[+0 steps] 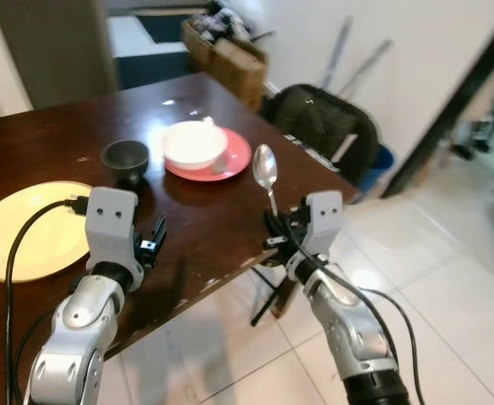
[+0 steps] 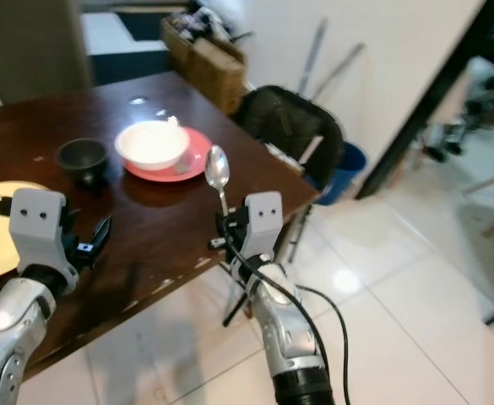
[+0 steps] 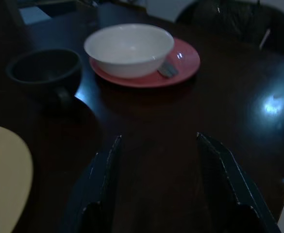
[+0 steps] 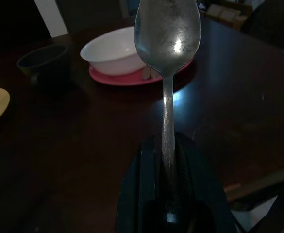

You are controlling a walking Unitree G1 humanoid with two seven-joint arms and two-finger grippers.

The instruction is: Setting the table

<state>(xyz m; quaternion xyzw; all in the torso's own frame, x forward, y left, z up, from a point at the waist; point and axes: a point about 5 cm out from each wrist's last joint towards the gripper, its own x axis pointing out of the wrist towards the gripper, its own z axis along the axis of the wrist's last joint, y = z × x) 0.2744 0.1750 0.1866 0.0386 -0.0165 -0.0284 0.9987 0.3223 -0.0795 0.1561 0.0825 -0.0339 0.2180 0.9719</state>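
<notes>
**Spoon held upright at the worktop's near edge, ready to be laid down**

Nearest, the right gripper (image 1: 279, 226) hangs over the near edge of the dark worktop (image 1: 196, 228), towards its right corner, jaws clenched on the handle of a metal spoon (image 1: 266, 171). The grip is low on the handle, probably so the bowl end stays free to be set down first. The spoon's long axis is close to vertical, bowl end up and leaning slightly away from the robot towards the dishes beyond. The left gripper (image 1: 152, 239) hovers over the near edge further left, jaws released and holding nothing, likely waiting its turn. Near the left edge lies a yellow plate (image 1: 27, 228). Further in sits a small dark cup (image 1: 126, 159), and beside it a white bowl (image 1: 194, 143) rests on a red plate (image 1: 236, 159), near the far right edge, a likely spot for the spoon
</notes>
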